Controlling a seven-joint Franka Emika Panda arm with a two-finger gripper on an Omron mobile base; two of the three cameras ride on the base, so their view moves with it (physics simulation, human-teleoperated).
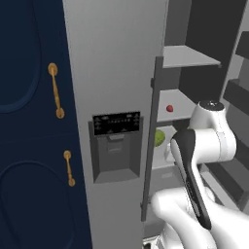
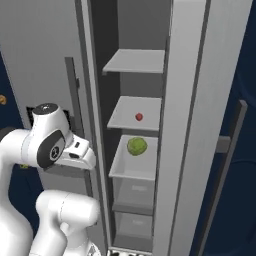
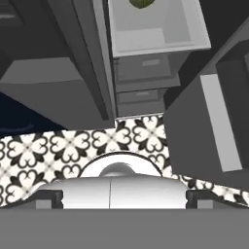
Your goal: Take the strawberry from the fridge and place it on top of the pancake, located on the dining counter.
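Note:
The fridge [image 1: 116, 63] stands with its left door shut and its right side open. On the middle shelf [image 2: 125, 120] inside lies the tiny red strawberry [image 1: 169, 108] [image 2: 139, 117]. My arm is folded low in front of the open compartment, with the hand pointing down toward the floor, well below and short of the strawberry. In the hand view my gripper [image 3: 124, 200] is open, its dark fingertips [image 3: 48, 198] far apart with nothing between them. The pancake and the dining counter are out of view.
A round green fruit [image 2: 136, 146] [image 1: 159, 137] [image 3: 141, 3] rests one shelf below the strawberry. Drawers [image 2: 132, 192] fill the fridge's bottom. The open door [image 2: 195, 125] with its handle [image 2: 225, 145] stands to the right. Navy cabinets [image 1: 29, 121] flank the left. Patterned tiles [image 3: 73, 146] cover the floor.

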